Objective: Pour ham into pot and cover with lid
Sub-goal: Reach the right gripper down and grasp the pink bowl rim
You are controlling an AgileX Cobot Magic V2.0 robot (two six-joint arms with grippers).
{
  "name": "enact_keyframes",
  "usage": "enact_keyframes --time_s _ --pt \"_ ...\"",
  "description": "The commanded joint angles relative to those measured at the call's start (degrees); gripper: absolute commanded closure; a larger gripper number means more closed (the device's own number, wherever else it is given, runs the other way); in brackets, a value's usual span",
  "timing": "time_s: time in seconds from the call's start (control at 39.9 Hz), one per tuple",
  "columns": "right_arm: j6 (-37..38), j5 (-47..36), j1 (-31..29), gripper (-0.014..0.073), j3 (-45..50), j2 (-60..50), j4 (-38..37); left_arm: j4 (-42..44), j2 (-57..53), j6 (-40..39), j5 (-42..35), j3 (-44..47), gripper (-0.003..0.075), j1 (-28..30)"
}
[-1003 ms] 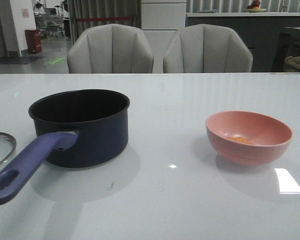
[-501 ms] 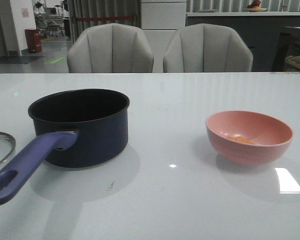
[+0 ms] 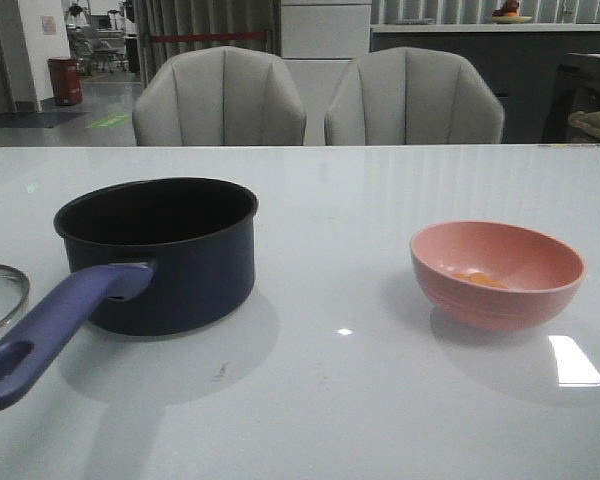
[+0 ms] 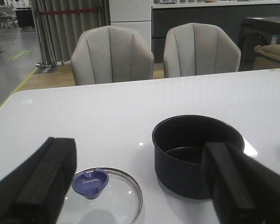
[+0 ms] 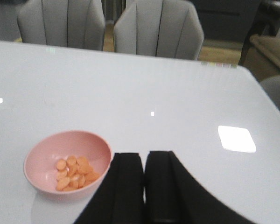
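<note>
Apparently no legible writing; left end effector (image 4: 140,186) spread, right end effector (image 5: 144,186) closed, empty.

Dark navy pot (image 3: 160,255) with a blue-purple handle (image 3: 55,330); pink bowl (image 3: 497,273) holding orange-pink ham (image 5: 74,172); glass lid (image 4: 109,198), blue knob (image 4: 90,183); glossy white counter (image 3: 380,400).

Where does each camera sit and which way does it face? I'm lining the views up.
Front view: low over the table, facing forward at the pot and pink bowl; no robot part shows.
Left wrist view: above the left hand, fingers apart, facing the pot and lid.
Right wrist view: above the right hand, fingers together, facing the bowl of ham.
Shared: front and left wrist both show the pot and lid.
</note>
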Motion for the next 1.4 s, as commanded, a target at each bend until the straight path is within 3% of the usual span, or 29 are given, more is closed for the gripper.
enact_keyframes --time_s 0.0,0.3,0.5,0.6,0.78,0.95,1.38 --pt "-0.3 -2.2 -0.4 0.0425 -2.4 4.5 -0.1 -0.3 0.4 0.0 -4.9 -1.1 0.0138 -0.4" --pt "0.0 -4.6 -0.4 0.0402 -5.4 17.4 3.1 -0.3 0.4 0.0 -5.0 -1.1 0.0138 -0.4" --pt "0.0 -2.1 -0.4 0.0190 -12.5 29.6 9.3 -0.3 0.4 0.0 -4.8 -1.1 0.0137 -0.4" --pt "0.0 -0.5 -0.4 0.0133 -16.1 37.2 11.6 -0.3 0.4 0.0 -4.6 -1.1 0.0138 -0.4" --pt "0.0 1.2 -0.4 0.0130 -22.3 50.3 14.7 -0.3 0.4 0.0 -4.2 -1.1 0.0137 -0.4" --pt "0.0 9.9 -0.4 0.0130 -32.0 62.9 16.9 -0.3 0.4 0.0 -4.1 -1.1 0.0137 -0.4" --pt "-0.7 13.4 -0.9 0.0130 -42.1 78.2 17.3 -0.3 0.4 0.0 -3.7 -1.1 0.0137 -0.4"
